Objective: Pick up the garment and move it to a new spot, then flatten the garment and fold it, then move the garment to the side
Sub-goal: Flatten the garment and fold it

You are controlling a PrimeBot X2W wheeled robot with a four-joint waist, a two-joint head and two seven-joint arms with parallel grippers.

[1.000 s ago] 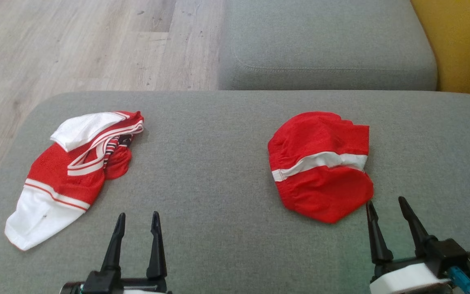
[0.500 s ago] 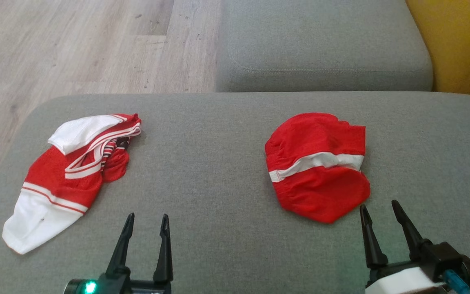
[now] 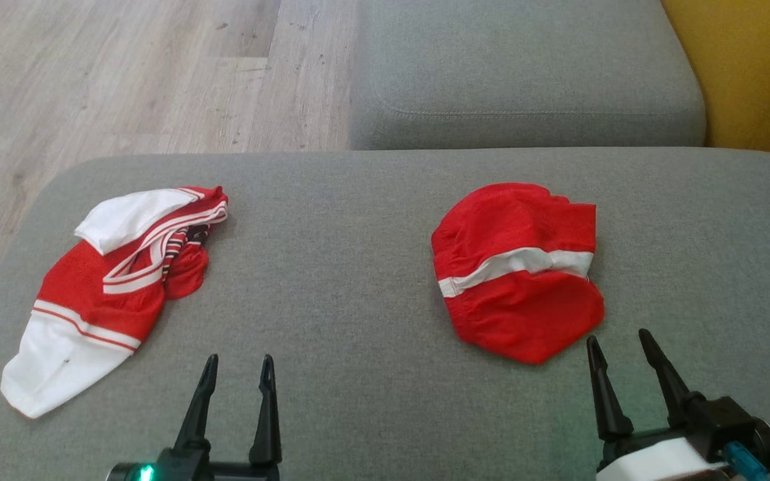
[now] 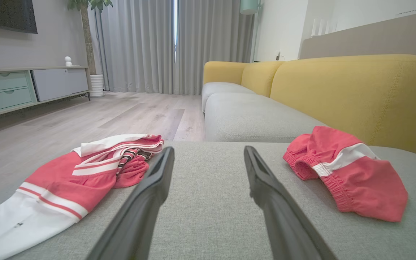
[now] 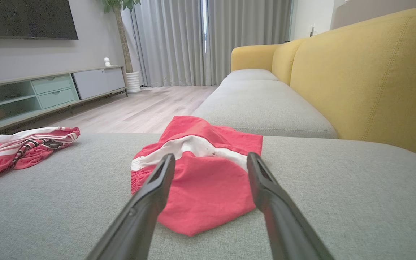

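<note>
A crumpled red-and-white garment [image 3: 101, 287] lies on the left of the grey cushion [image 3: 345, 280]. A bunched red garment with a white band [image 3: 519, 314] lies on the right. My left gripper [image 3: 238, 359] stands open near the front edge, to the right of the red-and-white garment [image 4: 67, 180] and apart from it. My right gripper [image 3: 616, 336] is open just in front of the red garment's near right corner. In the right wrist view the red garment [image 5: 208, 195] lies straight ahead of the right gripper [image 5: 211, 154]. Both grippers hold nothing.
A second grey seat cushion [image 3: 525, 67] lies beyond the near one, with the yellow sofa back [image 3: 759, 67] at the right. Wooden floor [image 3: 124, 67] drops away at the far left. A low cabinet [image 5: 49, 90] stands across the room.
The whole picture has slid slightly left, so the camera moved. The left gripper has shifted a little right and the right gripper a little left and back. Neither garment has moved.
</note>
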